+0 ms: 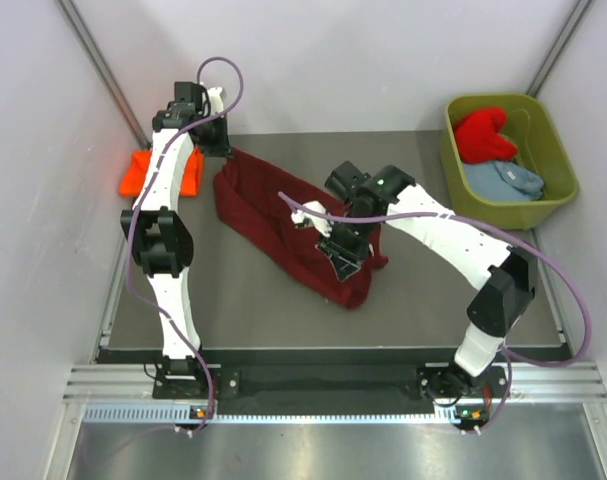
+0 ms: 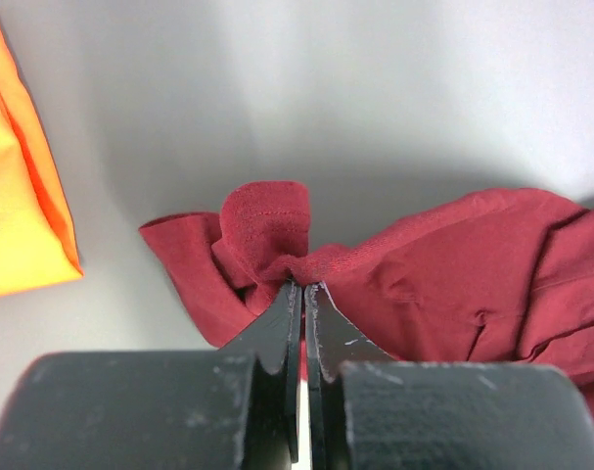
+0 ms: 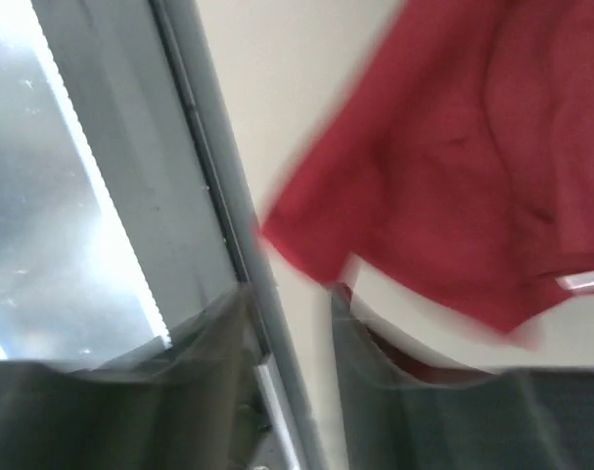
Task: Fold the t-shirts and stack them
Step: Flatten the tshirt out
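The dark maroon t-shirt (image 1: 273, 215) lies stretched in a crumpled band from the table's back left toward the middle. At its back-left corner my left gripper (image 1: 223, 150) is shut on a bunched fold of the maroon cloth (image 2: 453, 264), which is pinched at the fingertips (image 2: 303, 284). My right gripper (image 1: 341, 258) hovers over the shirt's near-right end. In the blurred right wrist view its jaws (image 3: 289, 296) stand apart with nothing between them, and the maroon cloth (image 3: 453, 166) hangs just beyond. A folded orange t-shirt (image 1: 141, 175) (image 2: 13, 196) lies at the far left.
An olive-green tub (image 1: 448, 150) stands at the back right and holds a red t-shirt (image 1: 483, 135) and a pale grey-blue one (image 1: 508, 180). The table's metal front rail (image 3: 208, 196) shows in the right wrist view. Walls close in on both sides.
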Motion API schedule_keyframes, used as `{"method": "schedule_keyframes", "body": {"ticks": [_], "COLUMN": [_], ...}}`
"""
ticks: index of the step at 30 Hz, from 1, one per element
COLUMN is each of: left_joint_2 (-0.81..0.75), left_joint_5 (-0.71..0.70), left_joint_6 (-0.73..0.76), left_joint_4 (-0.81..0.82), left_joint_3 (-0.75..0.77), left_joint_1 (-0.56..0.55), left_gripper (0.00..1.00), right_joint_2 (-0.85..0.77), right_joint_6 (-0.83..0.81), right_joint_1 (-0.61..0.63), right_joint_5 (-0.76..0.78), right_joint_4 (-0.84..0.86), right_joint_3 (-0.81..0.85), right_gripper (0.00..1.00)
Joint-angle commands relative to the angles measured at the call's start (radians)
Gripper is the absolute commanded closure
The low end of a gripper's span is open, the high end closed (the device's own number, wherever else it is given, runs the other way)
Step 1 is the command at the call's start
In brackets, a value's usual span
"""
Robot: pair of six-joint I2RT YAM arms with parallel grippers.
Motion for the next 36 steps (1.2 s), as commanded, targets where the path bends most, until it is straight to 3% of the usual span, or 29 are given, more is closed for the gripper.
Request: {"method": "schedule_keyframes", "body": {"ticks": [1,3,8,13,17,36], "left_joint_2": [-0.047,-0.045,-0.045,-0.068,-0.087,-0.076], "left_joint_5": [-0.008,-0.008,0.000,0.011,-0.004,-0.012], "left_joint_6": [-0.013,-0.011,-0.011,-0.008,0.000,0.001], "left_joint_4": [0.045,0.045,0.042,0.037,0.030,0.031], "left_joint_3": [0.022,0.019,0.011,-0.029,-0.052,-0.081], "left_joint_1": [0.005,0.005,0.005,0.005,0.005,0.005], "left_gripper": [1.00,1.00,1.00,1.00,1.00,1.00], "right_joint_2": [0.002,0.063,0.206,0.396,0.436,0.368], "right_joint_6": [0.004,0.033,0.085,-0.031,-0.086,-0.131], "right_joint_1": [-0.030,-0.053,-0.117,-0.153,-0.148,-0.254], "right_joint_5": [0.046,0.095,0.227,0.249,0.232,0.258], "right_joint_4": [0.050,0.093,0.198,0.184,0.248,0.260], "right_joint_3": [0.043,0.122,0.247,0.367,0.315,0.118], "right_gripper": [0.54,0.47,0.46,0.41,0.34,0.35]}}
